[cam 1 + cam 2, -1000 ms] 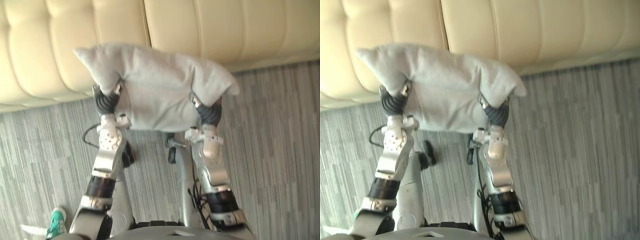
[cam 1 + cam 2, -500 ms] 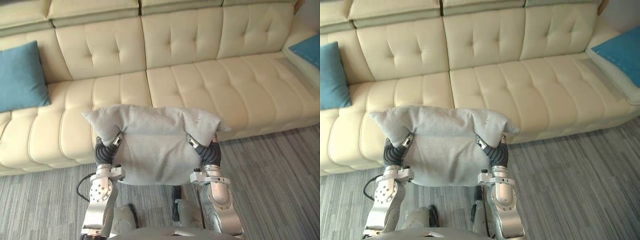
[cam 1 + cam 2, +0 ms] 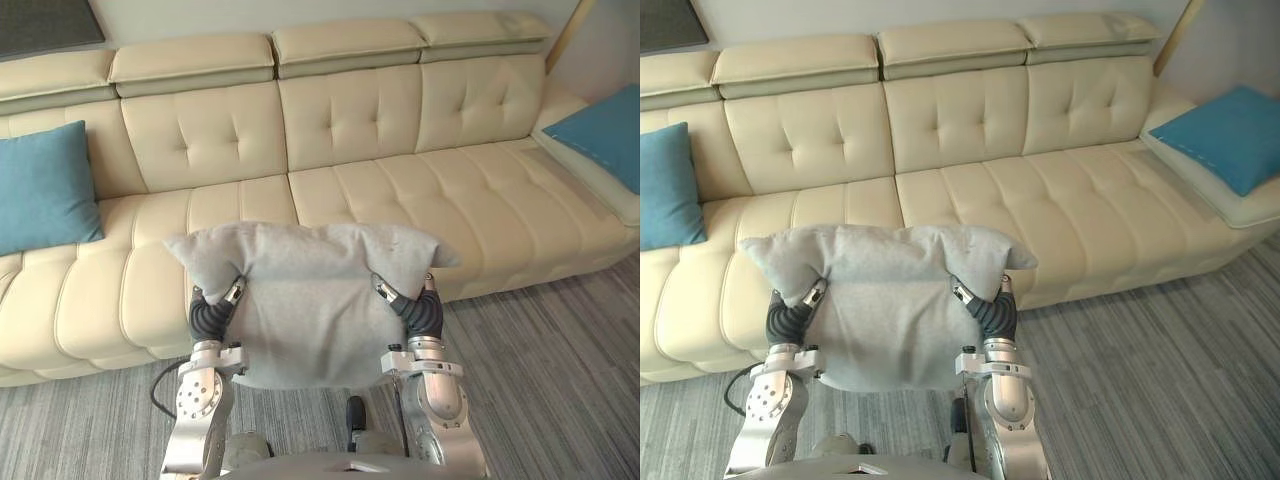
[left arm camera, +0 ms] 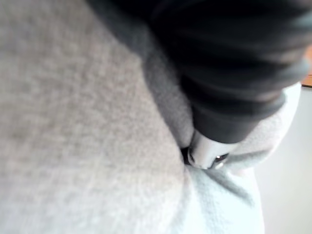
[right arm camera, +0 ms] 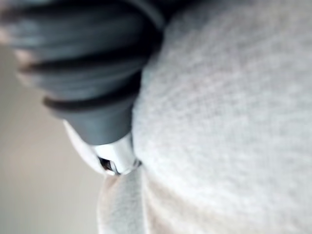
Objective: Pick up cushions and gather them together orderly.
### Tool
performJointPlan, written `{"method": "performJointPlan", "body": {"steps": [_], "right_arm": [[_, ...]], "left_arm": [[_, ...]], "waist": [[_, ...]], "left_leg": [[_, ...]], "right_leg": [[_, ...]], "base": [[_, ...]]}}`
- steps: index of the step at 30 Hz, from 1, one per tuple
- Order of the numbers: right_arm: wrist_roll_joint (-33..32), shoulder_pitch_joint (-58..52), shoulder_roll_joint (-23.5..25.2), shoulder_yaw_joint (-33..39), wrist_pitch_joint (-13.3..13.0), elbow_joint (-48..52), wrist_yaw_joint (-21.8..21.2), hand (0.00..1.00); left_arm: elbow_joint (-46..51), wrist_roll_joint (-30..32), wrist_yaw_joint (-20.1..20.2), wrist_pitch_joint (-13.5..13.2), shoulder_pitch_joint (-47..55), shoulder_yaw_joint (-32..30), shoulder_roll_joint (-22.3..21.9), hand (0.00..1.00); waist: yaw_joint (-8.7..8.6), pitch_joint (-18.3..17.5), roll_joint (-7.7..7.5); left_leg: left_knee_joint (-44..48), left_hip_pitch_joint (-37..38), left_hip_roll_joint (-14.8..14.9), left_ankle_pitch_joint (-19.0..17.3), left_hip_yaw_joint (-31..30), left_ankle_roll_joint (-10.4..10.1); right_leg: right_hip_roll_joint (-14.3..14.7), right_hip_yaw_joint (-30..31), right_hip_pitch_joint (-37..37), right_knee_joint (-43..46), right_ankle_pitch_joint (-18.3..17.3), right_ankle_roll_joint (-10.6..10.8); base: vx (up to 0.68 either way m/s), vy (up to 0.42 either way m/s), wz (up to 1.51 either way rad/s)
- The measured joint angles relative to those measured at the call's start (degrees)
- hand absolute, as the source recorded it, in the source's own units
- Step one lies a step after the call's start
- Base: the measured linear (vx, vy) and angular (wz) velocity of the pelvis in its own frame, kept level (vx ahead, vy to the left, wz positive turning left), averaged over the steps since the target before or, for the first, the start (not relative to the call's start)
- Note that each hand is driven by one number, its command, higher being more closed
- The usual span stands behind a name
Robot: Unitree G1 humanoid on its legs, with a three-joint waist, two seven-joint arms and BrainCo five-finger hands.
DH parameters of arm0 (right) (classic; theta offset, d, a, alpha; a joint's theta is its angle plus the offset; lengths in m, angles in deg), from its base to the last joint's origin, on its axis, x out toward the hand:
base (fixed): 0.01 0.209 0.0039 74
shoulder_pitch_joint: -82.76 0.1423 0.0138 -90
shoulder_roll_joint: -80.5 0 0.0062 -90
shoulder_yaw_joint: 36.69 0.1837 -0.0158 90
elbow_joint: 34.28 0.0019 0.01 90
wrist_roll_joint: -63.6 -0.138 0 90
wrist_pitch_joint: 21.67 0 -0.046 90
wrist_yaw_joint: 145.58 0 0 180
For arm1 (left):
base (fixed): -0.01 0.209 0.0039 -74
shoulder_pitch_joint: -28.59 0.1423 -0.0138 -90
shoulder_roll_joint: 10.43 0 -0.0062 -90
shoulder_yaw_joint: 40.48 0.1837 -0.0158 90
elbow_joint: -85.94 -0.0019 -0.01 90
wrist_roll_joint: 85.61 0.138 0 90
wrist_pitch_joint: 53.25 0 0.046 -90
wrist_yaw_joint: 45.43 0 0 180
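A grey cushion [image 3: 310, 300] hangs in front of me, clamped between my two hands above the floor before the sofa. My left hand [image 3: 210, 315] presses into its left side and my right hand [image 3: 420, 312] into its right side, both sunk into the fabric. Up close, the left wrist view has the left hand [image 4: 229, 73] pushed into the grey cushion [image 4: 73, 122], and the right wrist view has the right hand [image 5: 87, 73] against the same cushion [image 5: 234, 97]. One blue cushion [image 3: 40, 185] leans on the sofa's far left. Another blue cushion [image 3: 600, 130] lies at its far right.
A long cream tufted sofa [image 3: 350, 130] runs across the view just beyond the held cushion, its middle seats bare. Grey striped carpet [image 3: 560, 360] covers the floor in front of it.
The camera has tilted up, bringing the whole sofa and both blue cushions into sight. The grey cushion stays held between both hands.
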Motion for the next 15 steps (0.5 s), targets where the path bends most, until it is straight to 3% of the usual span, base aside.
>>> {"method": "performJointPlan", "body": {"steps": [2,3,4,5,11,12,14,15], "right_arm": [[0.0,0.0,0.0,0.0,0.0,-0.4,-0.6,1.0],[0.0,-0.1,0.1,0.0,0.0,-0.6,-0.9,1.0],[0.0,0.0,-0.1,0.0,0.0,-1.2,-1.0,1.0],[0.0,0.0,-0.1,-0.1,0.0,-2.3,-1.0,1.0],[0.0,1.5,-0.1,-0.3,0.0,-2.9,-1.0,1.0],[0.0,2.3,-0.1,-0.2,0.0,-3.4,-1.0,1.0],[0.0,2.9,-0.2,0.0,0.0,-4.5,-0.9,1.0],[0.0,3.4,-0.6,0.2,-0.1,-5.8,-0.9,1.0]], "left_arm": [[0.0,0.0,0.1,0.0,0.2,-0.1,0.5,1.0],[0.0,0.0,0.1,0.0,0.2,-0.1,1.0,1.0],[-0.1,0.0,0.2,0.1,0.5,-0.1,1.3,1.0],[-0.1,0.2,0.2,0.2,1.0,-0.1,1.3,1.0],[0.0,1.0,-0.2,0.2,0.0,-0.8,1.5,1.0],[-0.1,1.0,-0.4,0.2,-0.7,-0.8,1.7,1.0],[-0.1,1.0,-0.6,0.2,-1.3,-0.8,2.1,1.0],[-1.2,1.0,-0.8,0.2,-2.1,-0.6,2.1,1.0]], "waist": [[-0.06,0.6,-0.63],[-0.36,1.2,-1.64],[-0.51,1.8,-2.1],[-0.48,1.8,-2.06],[-1.54,2.4,-1.41],[-2.03,2.9,-0.86],[-2.03,2.7,-1.32],[-2.44,2.7,-0.83]], "left_leg": [[0.8,-1.1,-0.1,-0.4,-0.2,0.7],[2.0,-1.3,-0.6,-1.0,-0.2,1.0],[4.1,-1.3,-0.8,-2.4,-0.8,0.8],[5.9,-1.4,-0.2,-3.7,-1.1,0.6],[7.8,-2.6,1.1,-5.0,-2.8,1.4],[7.6,-2.5,1.0,-5.2,-3.4,1.6],[7.6,-2.4,0.7,-5.7,-4.0,1.0],[6.7,-2.4,0.7,-5.6,-6.0,0.1]], "right_leg": [[-0.8,-0.3,-3.2,6.2,-3.2,-0.6],[-1.8,-0.4,-5.3,11.1,-4.5,-0.7],[-2.4,-0.7,-6.5,15.3,-5.5,0.2],[-2.5,-2.2,-7.2,18.8,-6.6,-0.4],[-4.0,-8.1,-8.9,22.1,-7.2,-1.6],[-4.4,-9.2,-9.7,23.0,-9.7,-2.6],[-4.1,-9.2,-9.6,20.2,-10.0,-2.4],[-3.3,-9.3,-9.1,20.2,-9.5,-2.1]], "base": [[-0.08,0.084,-0.08],[-0.02,0.074,0.14],[0.01,0.064,0.15],[0.04,0.039,0.09],[0.06,0.018,0.09],[0.06,-0.021,0.29],[0.08,-0.068,0.33],[0.15,-0.099,0.39]]}}
